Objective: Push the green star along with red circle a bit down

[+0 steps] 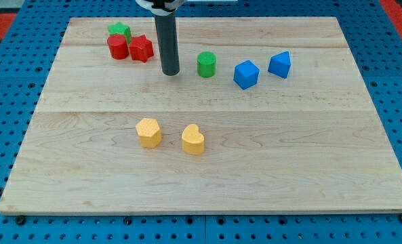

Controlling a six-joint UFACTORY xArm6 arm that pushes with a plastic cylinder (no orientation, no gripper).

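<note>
While the green star [120, 29] is sitting at the view's top left of the wooden board [207, 183], it is touching the red circle [117, 47], which is lying just below it. A red star [141, 48] is pressing against the circle's right side, so the three are forming one tight cluster. The green star is partly hidden behind the circle, so its shape is only probably a star.

My tip [171, 71] is resting on the board to the right of that cluster, near the red star but not touching it. The rod has no jaws; it is holding nothing and touching no block. A green cylinder [206, 64] is standing just right of my tip, with two blue blocks [246, 74] [280, 64] farther right. Two yellow blocks [148, 132] [194, 139] are lying well below, near the middle.

To push downward, my tip is needing to get above the green star, close to the board's top edge. The risk, I judge, is that the red star is dragged along, or that an off-centre push is splitting the pair apart.
</note>
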